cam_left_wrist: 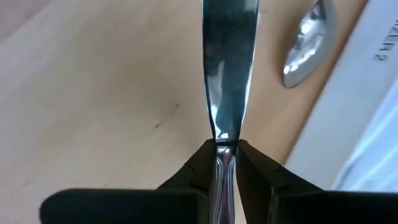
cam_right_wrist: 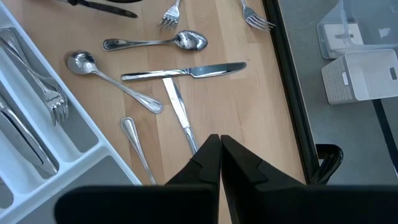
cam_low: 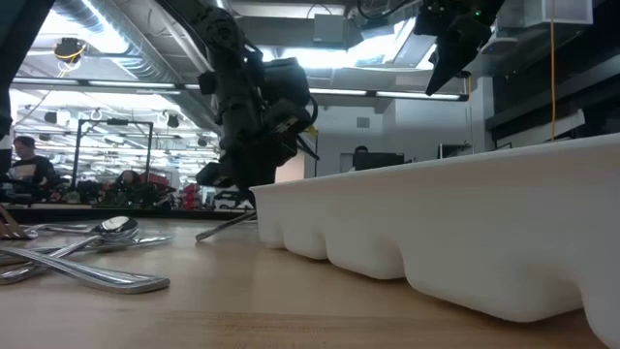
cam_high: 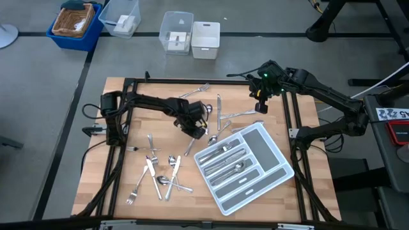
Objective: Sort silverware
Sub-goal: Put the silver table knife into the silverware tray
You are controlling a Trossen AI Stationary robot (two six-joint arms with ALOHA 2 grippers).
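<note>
The pale wooden table carries a light grey plastic compartment tray set at a slant, with several forks and spoons already lying in its slots. Just beside its upper corner the left gripper sits low over the wood, fingers pinched tight on a shiny silver table knife (the blade runs straight out ahead of the fingers, a spoon bowl and the tray wall close alongside). The right gripper hangs raised above the tray's far end, fingers pressed together and empty, with loose knives, spoons and forks scattered beneath it. More silverware lies behind the left gripper, toward the table's near edge.
</note>
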